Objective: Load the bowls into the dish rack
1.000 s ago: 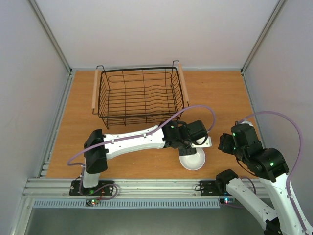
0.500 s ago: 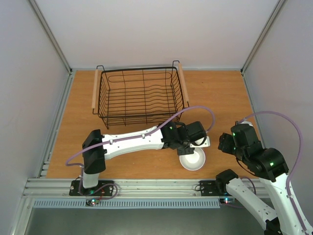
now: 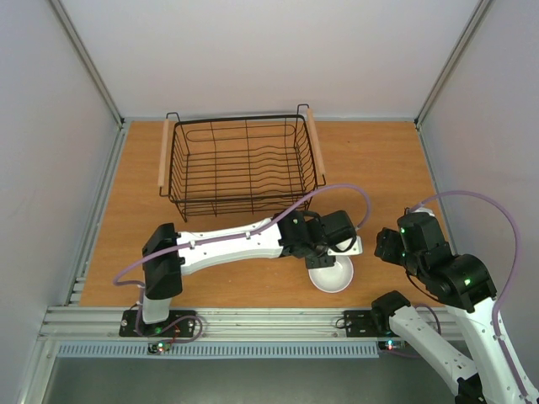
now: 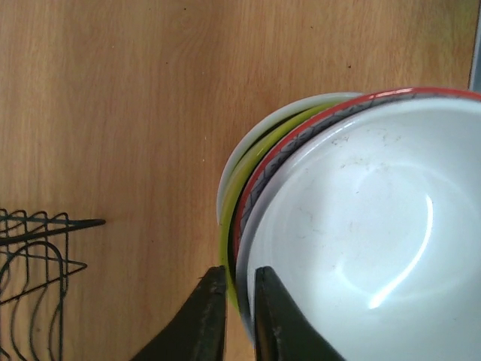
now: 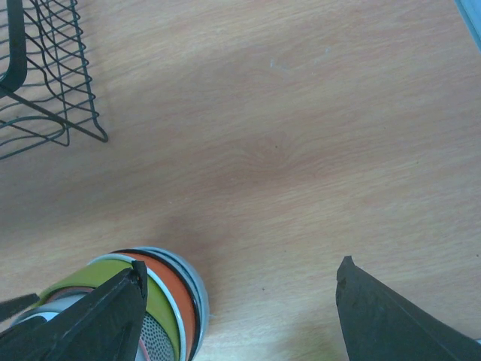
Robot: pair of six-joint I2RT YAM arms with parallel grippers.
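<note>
Black wire dish rack [image 3: 237,200], rectangular with two light wooden bar handles [image 3: 163,157], stands on the far half of the orange-brown wooden tabletop [image 3: 383,164]. The stack of small round bowls [image 3: 333,276] sits well apart from it, on the near side of the table, right of centre and between the two arms.

In the left wrist view the stack [image 4: 361,226] shows a glossy white bowl on top, nested in a grey one with a red-orange rim, then a yellow-green bowl [image 4: 228,226], then a white one at the bottom. The left gripper [image 4: 240,272] is narrowed to a slim gap over the stack's left edge. One finger [image 4: 207,316] is outside the yellow-green rim, the other [image 4: 278,320] is inside the top white bowl, and the rims are pinched between them.

The right gripper [image 5: 242,263] hangs over bare wood just beside the stack [image 5: 169,297], its jaws spread wide and holding nothing. A corner of the rack [image 5: 45,75] shows at the upper left of that view
</note>
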